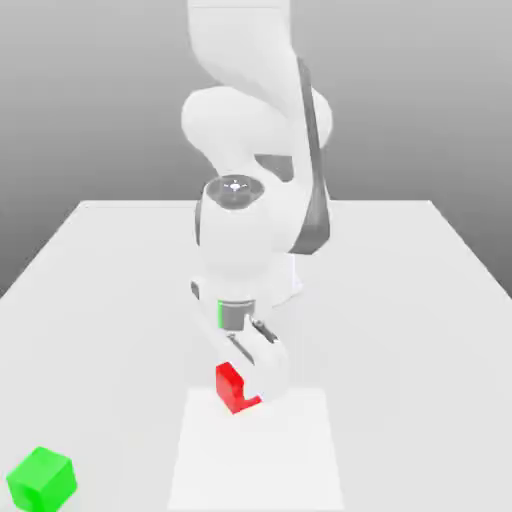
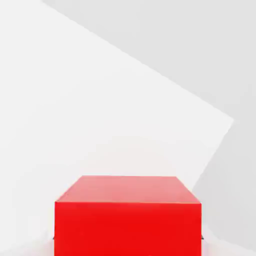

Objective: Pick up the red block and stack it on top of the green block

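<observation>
The tool is closed as far as it goes on the red block, which sits at its tip, low over the table. In the exterior view one finger lies against the block's right side; the other is hidden behind it. In the hand view the red block sits close under the camera and centred, so the grasp appears square, not skewed.

Judgement: the step in hand is the lift. It is best done straight up, with the grip held firm, until the block is clear of the table. Only then should travel begin toward the green block. A sideways pull before clearance risks dragging the cube and twisting it in the grasp.

The green block rests on the table near the exterior view's lower left corner, well apart from the tool and the red block. Nothing stands between the two cubes.
</observation>
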`<state>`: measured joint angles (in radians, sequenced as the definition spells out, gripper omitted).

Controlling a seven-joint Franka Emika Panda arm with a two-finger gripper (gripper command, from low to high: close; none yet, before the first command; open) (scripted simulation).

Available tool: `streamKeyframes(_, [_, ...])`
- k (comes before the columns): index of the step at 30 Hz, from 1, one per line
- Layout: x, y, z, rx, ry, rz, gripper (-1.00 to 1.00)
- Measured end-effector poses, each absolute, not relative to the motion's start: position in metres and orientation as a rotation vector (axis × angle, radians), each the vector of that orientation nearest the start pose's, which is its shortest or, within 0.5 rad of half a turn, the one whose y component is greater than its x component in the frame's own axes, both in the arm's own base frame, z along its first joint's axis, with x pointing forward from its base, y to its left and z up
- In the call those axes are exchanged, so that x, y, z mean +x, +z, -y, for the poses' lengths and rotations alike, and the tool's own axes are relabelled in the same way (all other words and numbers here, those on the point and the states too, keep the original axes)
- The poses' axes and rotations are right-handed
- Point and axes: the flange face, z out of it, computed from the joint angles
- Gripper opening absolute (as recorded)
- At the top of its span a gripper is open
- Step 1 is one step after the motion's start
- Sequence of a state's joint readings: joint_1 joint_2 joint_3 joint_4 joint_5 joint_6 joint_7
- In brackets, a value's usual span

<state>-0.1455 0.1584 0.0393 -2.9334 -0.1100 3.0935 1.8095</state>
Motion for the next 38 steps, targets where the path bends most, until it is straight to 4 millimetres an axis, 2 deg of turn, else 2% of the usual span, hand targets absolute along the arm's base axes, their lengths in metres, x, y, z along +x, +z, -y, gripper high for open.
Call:
streamKeyframes(8, [0.320, 0.202, 0.024, -1.945, -0.002, -2.466, -1.00])
streamKeyframes(10, [0.332, 0.211, 0.034, -1.958, -0.006, -2.459, -1.00])
streamKeyframes(12, [0.351, 0.216, 0.051, -1.981, -0.011, -2.446, -1.00])
streamKeyframes(19, [0.413, 0.232, 0.134, -2.052, -0.017, -2.399, -1.00])
streamKeyframes(27, [0.466, 0.245, 0.230, -2.168, -0.003, -2.278, -1.00])
streamKeyframes(29, [0.472, 0.232, 0.245, -2.181, -0.001, -2.261, -1.00])
streamKeyframes(31, [0.473, 0.205, 0.249, -2.184, -0.001, -2.257, -1.00])
streamKeyframes(32, [0.473, 0.191, 0.249, -2.185, -0.001, -2.256, 1.00])
streamKeyframes(37, [0.473, 0.191, 0.249, -2.185, -0.001, -2.256, 1.00])
streamKeyframes(38, [0.473, 0.184, 0.249, -2.185, 0.000, -2.257, 1.00])
